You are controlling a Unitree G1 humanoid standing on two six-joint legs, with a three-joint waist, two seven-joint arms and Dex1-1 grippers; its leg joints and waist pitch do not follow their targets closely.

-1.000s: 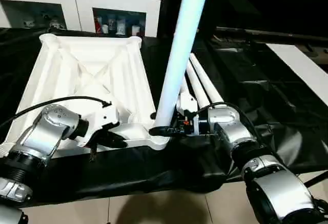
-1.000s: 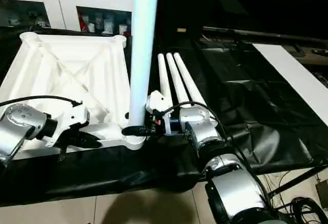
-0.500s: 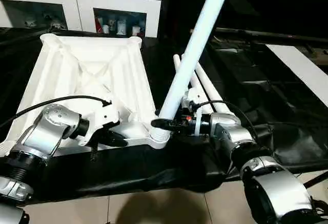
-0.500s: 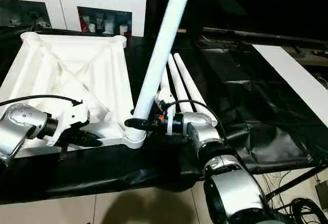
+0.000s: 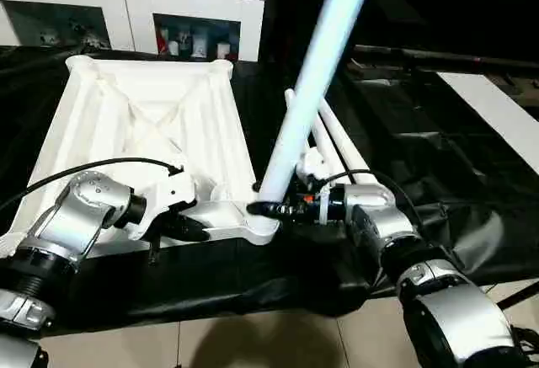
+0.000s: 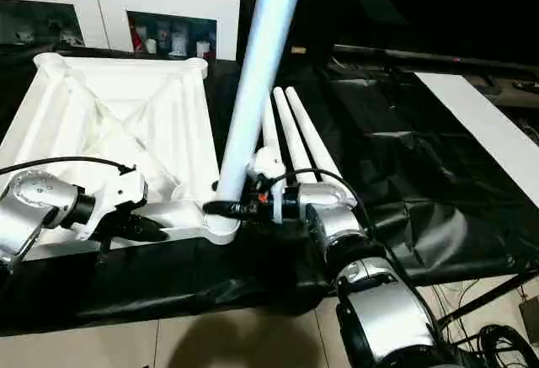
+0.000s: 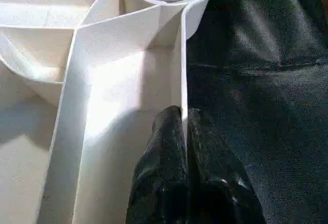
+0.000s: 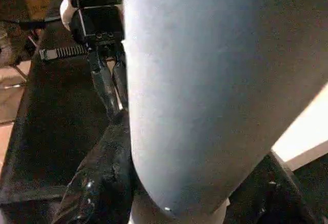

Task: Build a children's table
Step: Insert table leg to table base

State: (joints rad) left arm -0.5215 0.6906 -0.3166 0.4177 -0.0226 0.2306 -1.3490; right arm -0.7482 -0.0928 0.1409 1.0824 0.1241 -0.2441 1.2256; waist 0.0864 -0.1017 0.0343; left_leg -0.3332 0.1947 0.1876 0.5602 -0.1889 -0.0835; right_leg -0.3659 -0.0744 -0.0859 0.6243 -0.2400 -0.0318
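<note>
The children's table top (image 5: 143, 124) lies upside down on the black cloth, ribbed underside up. One white leg (image 5: 312, 82) stands in its near right corner socket (image 5: 263, 225), leaning up and to the right. My right gripper (image 5: 268, 209) is shut on that leg just above the socket; in the right wrist view the leg (image 8: 205, 80) sits between black fingers (image 8: 102, 183). My left gripper (image 5: 189, 226) is shut on the top's near rim, its fingertips (image 7: 169, 121) pinching the thin rim wall (image 7: 183, 70). Three more legs (image 6: 299, 128) lie side by side to the right of the top.
A white cabinet (image 5: 194, 35) with glass doors stands behind the work table. A white board (image 5: 497, 111) lies at the far right. The black cloth hangs over the near edge above the tiled floor (image 5: 253, 343).
The held leg has tipped from upright to leaning right, then come back slightly steeper. Both grips are unchanged and the left arm has stayed put.
</note>
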